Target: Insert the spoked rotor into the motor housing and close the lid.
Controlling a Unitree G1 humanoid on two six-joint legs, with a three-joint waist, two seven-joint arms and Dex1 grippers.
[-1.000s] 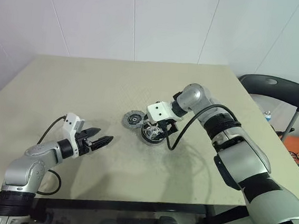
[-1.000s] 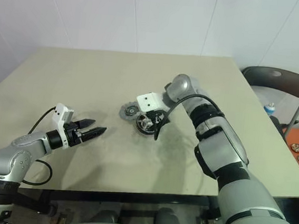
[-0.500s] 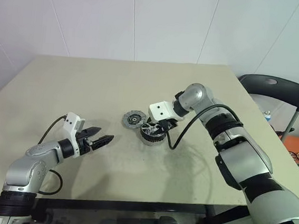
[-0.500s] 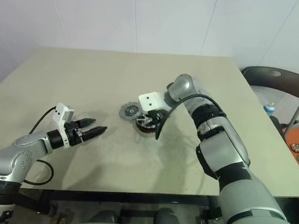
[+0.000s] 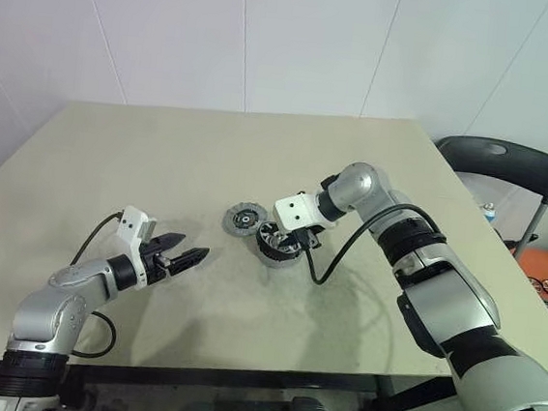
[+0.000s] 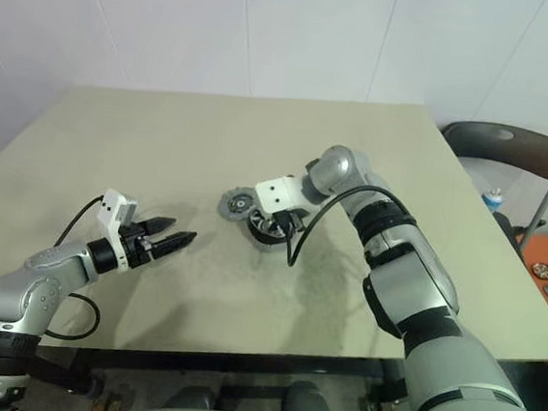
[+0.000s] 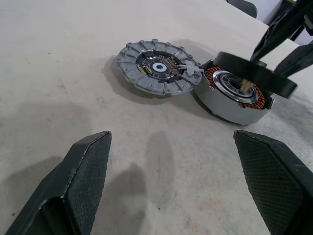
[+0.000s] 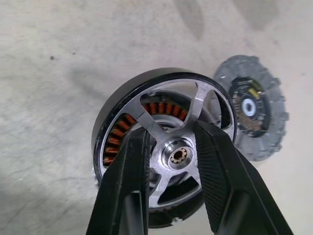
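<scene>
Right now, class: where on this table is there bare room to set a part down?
Bare tabletop lies behind the left gripper, and between it and the lid. Crowded: lid, motor housing and right gripper cluster together.

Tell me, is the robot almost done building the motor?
Not yet. The right gripper pinches the spoked rotor at its hub, tilted over the motor housing, not seated. The lid lies beside it; the open left gripper hovers.
</scene>
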